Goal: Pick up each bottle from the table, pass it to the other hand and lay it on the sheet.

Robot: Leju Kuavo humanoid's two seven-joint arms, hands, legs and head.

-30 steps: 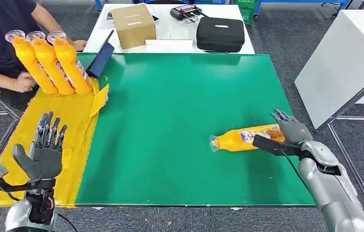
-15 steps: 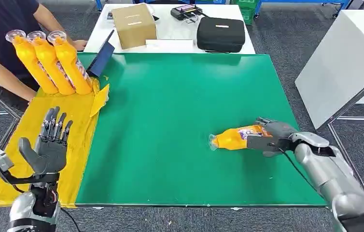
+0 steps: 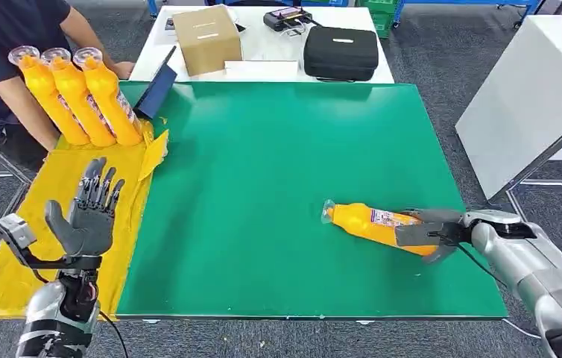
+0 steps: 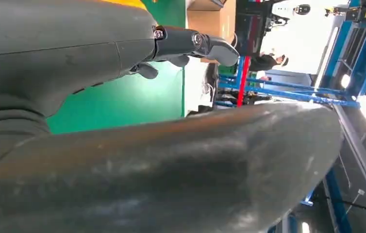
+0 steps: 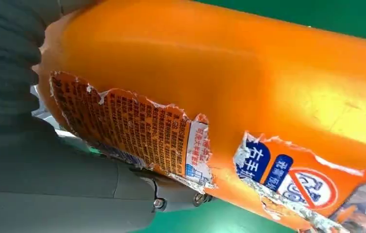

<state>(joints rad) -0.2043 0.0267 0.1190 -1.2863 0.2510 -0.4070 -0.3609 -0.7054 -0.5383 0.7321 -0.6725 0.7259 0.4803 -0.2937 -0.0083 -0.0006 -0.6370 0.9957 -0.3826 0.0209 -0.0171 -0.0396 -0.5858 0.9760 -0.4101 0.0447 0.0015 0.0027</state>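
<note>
An orange bottle point(image 3: 371, 222) with a torn label lies on its side on the green table point(image 3: 278, 149), neck pointing left. My right hand point(image 3: 428, 231) grips its base end, fingers wrapped around the body; the right wrist view has the bottle point(image 5: 249, 92) pressed against the palm. My left hand point(image 3: 88, 216) is raised over the yellow sheet point(image 3: 62, 224), palm open, fingers spread and holding nothing. Three more orange bottles point(image 3: 77, 97) stand side by side at the sheet's far end.
A person point(image 3: 10, 45) in a dark shirt stands at the far left by the three bottles. A cardboard box point(image 3: 205, 39) and a black case point(image 3: 341, 52) sit on the white table behind. A white cabinet point(image 3: 531, 89) stands to the right.
My right hand has closed around the bottle's base and swung it, so the bottle now slants towards me. My left hand has shifted a little. The person's hand has drawn back from the sheet.
</note>
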